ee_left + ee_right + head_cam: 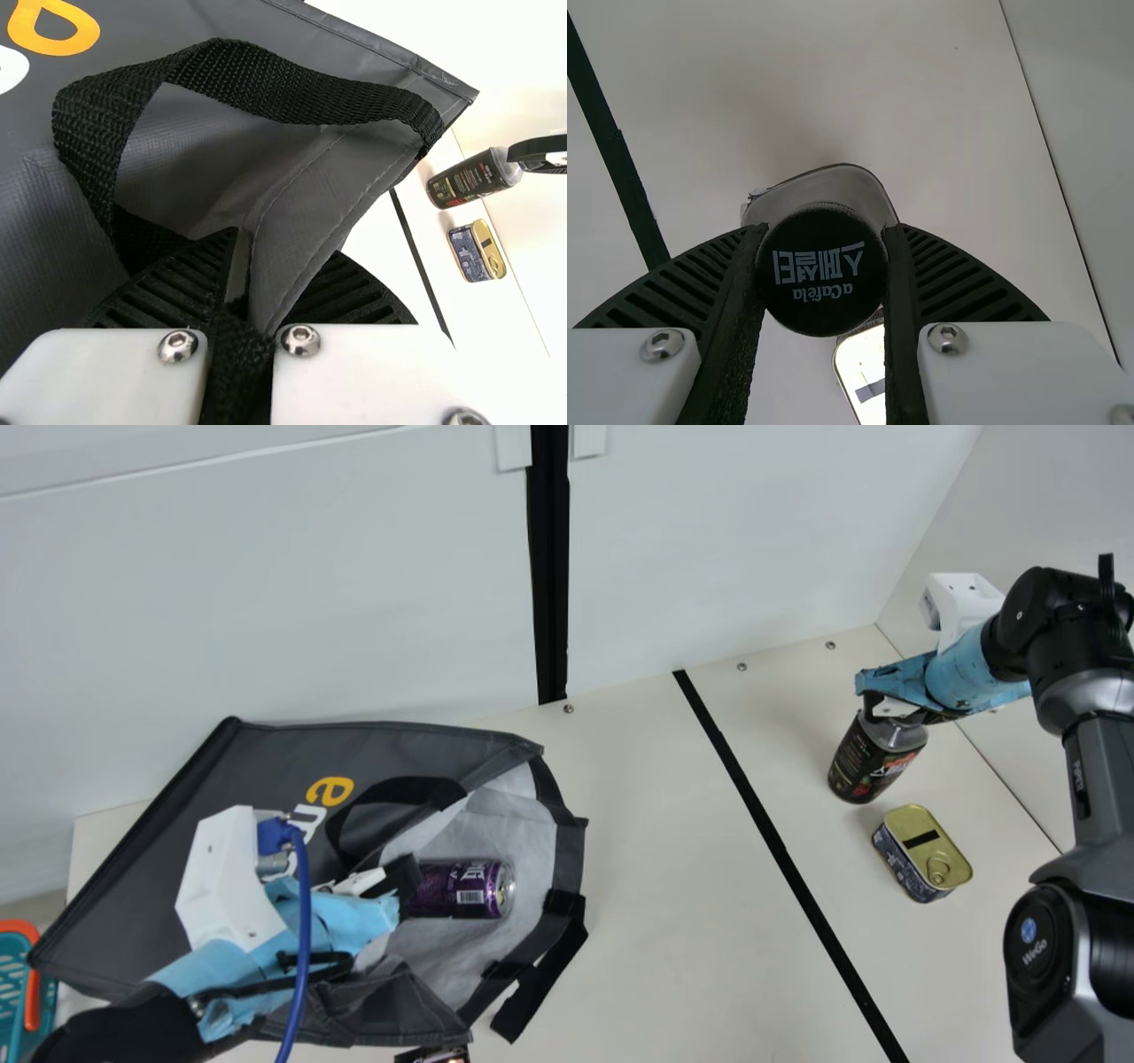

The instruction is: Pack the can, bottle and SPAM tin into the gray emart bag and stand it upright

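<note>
The gray bag lies on its side, mouth facing right, with the purple can lying inside near the opening. My left gripper is at the mouth; in the left wrist view my left gripper is shut on the bag's edge. Over at the right, my right gripper holds the dark bottle at its top. The right wrist view has my right gripper shut on the black cap. The SPAM tin rests on the table just in front of the bottle.
A black tape line crosses the table between bag and tin. White walls stand behind and at the right. A teal and orange basket is at the far left. A small dark object shows at the front edge below the bag.
</note>
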